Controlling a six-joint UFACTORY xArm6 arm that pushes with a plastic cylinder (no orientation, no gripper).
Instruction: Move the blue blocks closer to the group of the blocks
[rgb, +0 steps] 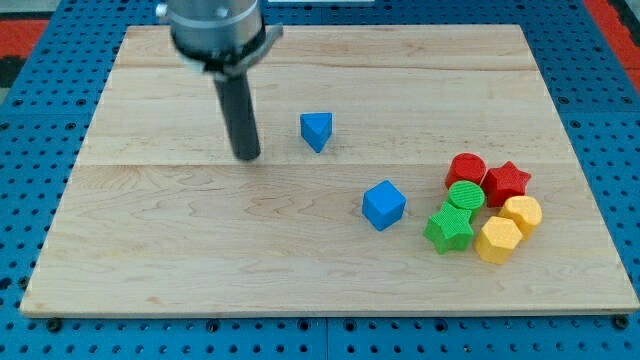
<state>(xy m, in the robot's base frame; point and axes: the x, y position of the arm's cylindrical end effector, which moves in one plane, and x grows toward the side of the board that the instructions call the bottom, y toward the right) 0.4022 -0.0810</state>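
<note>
A blue triangular block (316, 130) lies near the board's middle, toward the view's top. A blue cube (383, 205) lies lower and to the right, close to the group. The group at the view's right holds a red cylinder (466, 169), a red star (507, 181), a green cylinder (465, 196), a green star (449, 229), a yellow hexagon (497, 240) and a yellow rounded block (522, 212). My tip (247, 156) moves low over the board left of the blue triangular block, apart from it by a short gap.
The wooden board (200, 250) lies on a blue pegboard table (30, 150). The arm's grey body (215, 30) hangs over the board's top left part.
</note>
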